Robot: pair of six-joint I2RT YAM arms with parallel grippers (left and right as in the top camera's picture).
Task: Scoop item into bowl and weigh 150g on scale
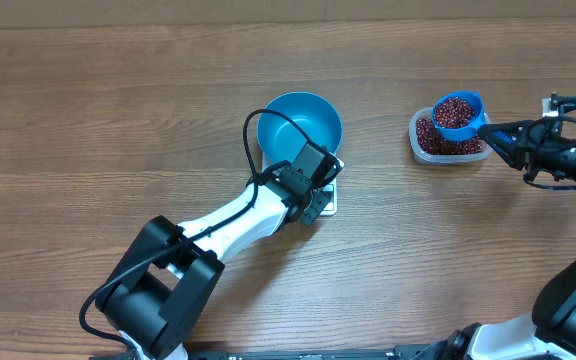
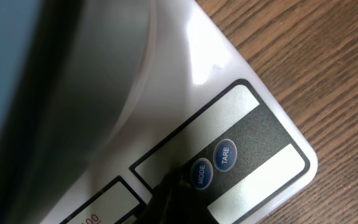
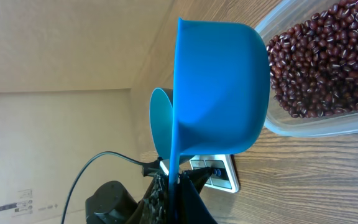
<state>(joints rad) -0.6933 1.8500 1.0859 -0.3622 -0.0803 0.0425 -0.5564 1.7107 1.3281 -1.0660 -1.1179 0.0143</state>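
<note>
One bowl (image 1: 313,112), one scale (image 2: 229,74), one scoop (image 1: 457,114), one tub (image 1: 420,148) — two arms (image 1: 238,215) (image 1: 558,152).

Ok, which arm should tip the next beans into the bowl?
Right. The right gripper holds the scoop, full of beans, above the tub; the left gripper is down at the scale.

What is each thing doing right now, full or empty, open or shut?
Bowl: on the scale, looks empty.
Scale: under the bowl.
Scoop: full of beans, above the tub.
Tub: open, holding beans.
Left gripper: shut, tip by the MODE button.
Right gripper: shut on the scoop.
</note>
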